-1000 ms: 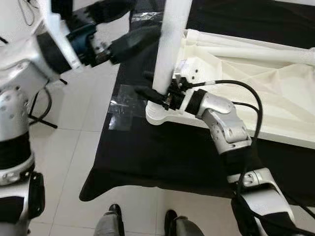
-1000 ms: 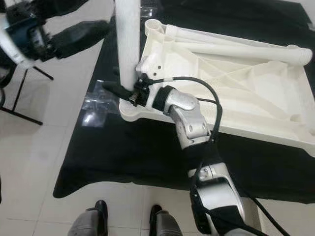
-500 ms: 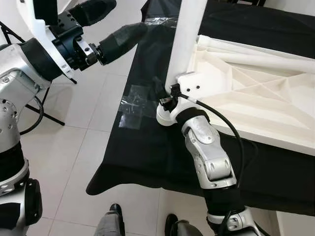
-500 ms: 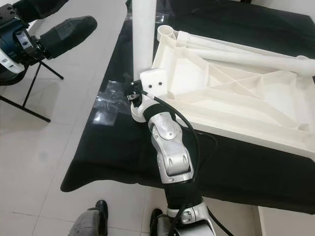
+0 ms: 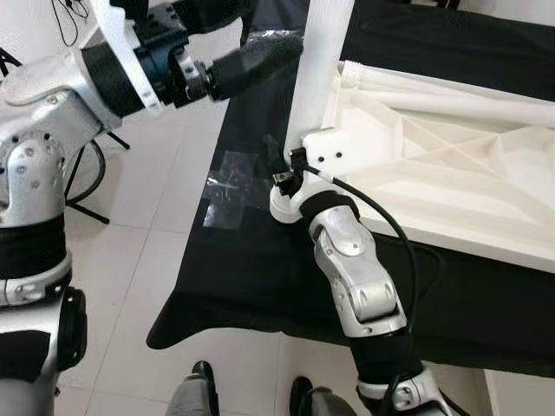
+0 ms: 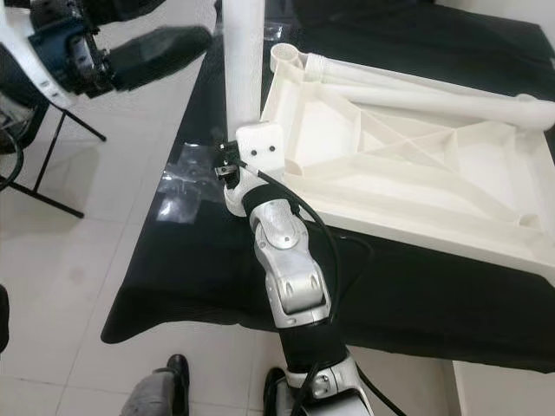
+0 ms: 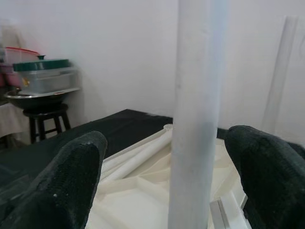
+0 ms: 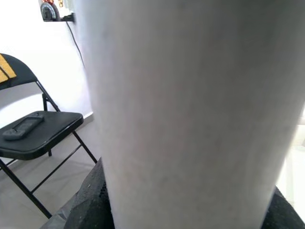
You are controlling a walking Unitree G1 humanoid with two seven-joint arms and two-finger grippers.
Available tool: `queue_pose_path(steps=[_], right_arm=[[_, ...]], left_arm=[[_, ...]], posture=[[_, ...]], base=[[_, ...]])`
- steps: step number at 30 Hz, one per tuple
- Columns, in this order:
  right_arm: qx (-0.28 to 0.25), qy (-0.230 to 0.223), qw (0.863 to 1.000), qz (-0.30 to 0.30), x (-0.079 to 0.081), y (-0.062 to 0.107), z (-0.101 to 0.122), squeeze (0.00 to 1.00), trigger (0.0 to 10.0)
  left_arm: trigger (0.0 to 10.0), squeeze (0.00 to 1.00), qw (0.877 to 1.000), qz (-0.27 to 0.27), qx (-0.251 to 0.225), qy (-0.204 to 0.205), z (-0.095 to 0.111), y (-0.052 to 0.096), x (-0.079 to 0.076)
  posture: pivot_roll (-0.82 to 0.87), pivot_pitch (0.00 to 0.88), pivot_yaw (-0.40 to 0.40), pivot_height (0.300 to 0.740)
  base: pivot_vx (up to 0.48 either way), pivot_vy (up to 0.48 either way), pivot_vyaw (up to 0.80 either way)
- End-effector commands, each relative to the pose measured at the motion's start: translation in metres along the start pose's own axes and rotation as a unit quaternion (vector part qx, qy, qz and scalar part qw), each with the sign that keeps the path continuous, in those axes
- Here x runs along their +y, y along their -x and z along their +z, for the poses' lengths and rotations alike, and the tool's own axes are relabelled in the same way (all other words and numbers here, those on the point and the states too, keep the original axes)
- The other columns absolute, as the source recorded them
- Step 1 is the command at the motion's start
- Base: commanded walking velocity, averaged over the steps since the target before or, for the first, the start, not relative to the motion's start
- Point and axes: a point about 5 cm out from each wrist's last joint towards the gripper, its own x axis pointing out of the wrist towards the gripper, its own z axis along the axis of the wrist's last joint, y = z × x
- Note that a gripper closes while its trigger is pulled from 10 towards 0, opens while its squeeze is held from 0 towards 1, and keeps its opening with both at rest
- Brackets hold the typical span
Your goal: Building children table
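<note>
White plastic makes up the overturned children's table top (image 5: 451, 165), which lies underside-up, ribs showing, on a black cloth (image 5: 260, 260) spread over the work surface. One white table leg (image 5: 319, 65) stands upright in the corner socket (image 5: 290, 204) nearest the robot's left, and another leg (image 6: 434, 95) lies flat along the far edge of the top. The right gripper (image 5: 279, 169) is down at the foot of the upright leg, just above the socket; in the right wrist view the leg sits between its black fingers (image 8: 93, 205), which press on it from both sides, so it is grasping the leg. The left gripper (image 7: 174, 176) is raised higher up beside the same leg, its two padded fingers (image 7: 71, 171) spread wide apart on either side of the leg with clear gaps, touching nothing. A patch of clear tape (image 5: 230, 178) is stuck to the cloth near the socket. A black folding chair (image 8: 33, 129) stands on the tiled floor (image 5: 147, 199) beyond. A person's shoes (image 5: 204, 373) are at the near edge of the floor.
</note>
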Motion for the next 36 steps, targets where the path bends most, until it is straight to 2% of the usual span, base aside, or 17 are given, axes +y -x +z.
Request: queue_pose_path(steps=[1,4,6,11,16,17,18,19,21,27,31,36], right_arm=[[0.145,-0.029,0.989,-0.01,0.005,0.015,-0.056,0.0,10.0],[0.138,-0.033,0.99,-0.006,0.009,0.014,-0.052,0.0,10.0],[0.137,-0.034,0.99,-0.006,0.009,0.013,-0.052,0.0,10.0],[0.133,-0.034,0.99,-0.005,0.011,0.011,-0.048,0.0,10.0],[0.132,-0.036,0.991,-0.004,0.012,0.01,-0.047,0.0,10.0],[0.132,-0.037,0.991,-0.004,0.013,0.01,-0.047,0.0,10.0],[0.132,-0.037,0.991,-0.004,0.013,0.01,-0.047,0.0,10.0],[0.132,-0.038,0.991,-0.004,0.013,0.009,-0.047,0.0,10.0],[0.131,-0.039,0.991,-0.004,0.013,0.009,-0.046,0.0,10.0],[0.132,-0.037,0.99,-0.011,0.009,0.008,-0.047,0.0,10.0],[0.13,-0.036,0.991,-0.013,0.008,0.007,-0.046,0.0,10.0],[0.129,-0.037,0.991,-0.014,0.008,0.007,-0.046,0.0,10.0]], left_arm=[[10.0,0.0,0.999,-0.036,-0.005,0.001,0.001,-0.008,-0.004],[10.0,0.0,0.997,-0.077,0.02,0.003,-0.011,-0.028,0.001],[10.0,0.0,0.997,-0.08,0.021,0.002,-0.011,-0.029,0.001],[10.0,0.0,0.993,-0.104,0.052,0.021,-0.022,-0.043,0.01],[10.0,0.0,0.992,-0.112,0.055,0.032,-0.024,-0.049,0.014],[3.3,0.0,0.991,-0.113,0.057,0.032,-0.025,-0.053,0.018],[3.3,0.0,0.991,-0.113,0.057,0.032,-0.025,-0.053,0.018],[0.0,0.0,0.991,-0.117,0.055,0.037,-0.022,-0.059,0.019],[0.0,0.0,0.99,-0.127,0.054,0.038,-0.017,-0.07,0.016],[0.0,0.0,0.989,-0.133,0.045,0.047,-0.013,-0.086,0.013],[0.0,0.0,0.988,-0.133,0.027,0.073,-0.011,-0.089,0.013],[0.0,0.0,0.987,-0.138,0.023,0.082,-0.011,-0.091,0.016]], posture=[[0.11,0.34,-0.054,0.74],[0.1,0.337,-0.05,0.74],[0.1,0.337,-0.05,0.74],[0.11,0.332,-0.046,0.74],[0.11,0.331,-0.045,0.74],[0.11,0.33,-0.045,0.74],[0.11,0.33,-0.045,0.74],[0.11,0.329,-0.041,0.74],[0.11,0.332,-0.037,0.74],[0.09,0.33,-0.045,0.74],[0.08,0.325,-0.039,0.74],[0.08,0.321,-0.038,0.74]], base=[[0.0,0.0,0.0],[0.0,0.0,0.0],[0.0,0.0,0.0],[0.0,0.0,0.0],[0.0,0.0,0.0],[0.0,0.0,0.0],[0.0,0.0,0.0],[0.0,0.0,0.0],[0.0,0.0,0.0],[0.0,0.0,0.0],[0.0,0.0,0.0],[0.0,0.0,0.0]])
